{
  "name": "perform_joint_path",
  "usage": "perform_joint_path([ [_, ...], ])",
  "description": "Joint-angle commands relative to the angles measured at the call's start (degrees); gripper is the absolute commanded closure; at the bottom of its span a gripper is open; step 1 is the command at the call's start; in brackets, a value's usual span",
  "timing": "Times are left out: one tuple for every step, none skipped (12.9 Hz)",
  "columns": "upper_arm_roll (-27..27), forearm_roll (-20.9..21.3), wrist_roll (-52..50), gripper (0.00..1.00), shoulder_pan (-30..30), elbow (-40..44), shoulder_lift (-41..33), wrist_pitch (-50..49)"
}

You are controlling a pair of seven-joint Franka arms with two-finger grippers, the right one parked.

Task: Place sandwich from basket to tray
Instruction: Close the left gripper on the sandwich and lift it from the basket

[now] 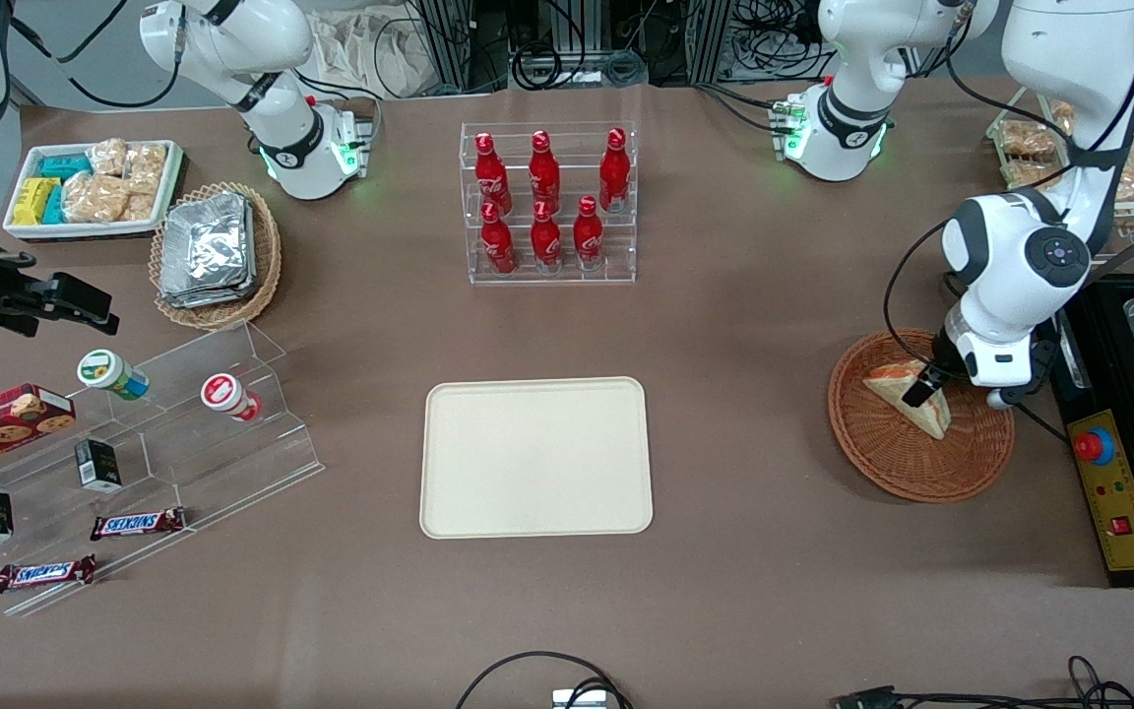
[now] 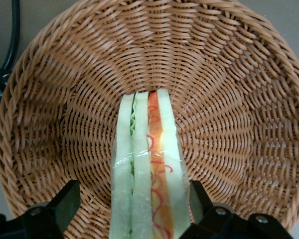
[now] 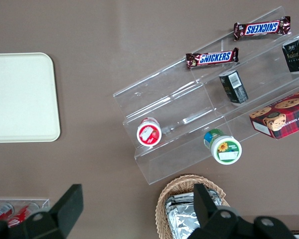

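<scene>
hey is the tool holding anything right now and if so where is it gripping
Nothing is held yet. The tool is open, low in the basket, with one finger on each side of the sandwich, apart from its bread faces.

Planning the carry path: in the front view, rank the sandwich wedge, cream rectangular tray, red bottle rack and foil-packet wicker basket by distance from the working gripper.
1. Sandwich wedge, between the open gripper fingers
2. Cream rectangular tray, mid-table
3. Red bottle rack, farther from the camera
4. Foil-packet wicker basket, toward the parked arm's end
</scene>
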Motion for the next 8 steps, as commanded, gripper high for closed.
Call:
perform_joint_path([
  [0.0, 0.5, -2.0, 0.17, -0.4, -0.1, 0.6, 1.3],
  [0.0, 0.5, -2.8, 0.23, -0.5, 0.1, 1.0, 1.3],
  [0.0, 0.5, -3.1, 0.36, -0.5, 0.2, 1.0, 1.3],
  [-0.1, 0.5, -3.1, 0.55, -0.6, 0.2, 0.9, 1.3],
  [-0.1, 0.6, -3.0, 0.72, -0.6, 0.3, 0.8, 1.3],
  [-0.2, 0.7, -2.7, 0.82, -0.6, 0.4, 0.6, 1.2],
  [-0.3, 0.7, -2.2, 0.84, -0.7, 0.4, 0.2, 1.0],
  [-0.5, 1.4, -1.5, 0.84, -0.7, 0.5, -0.5, 0.7],
])
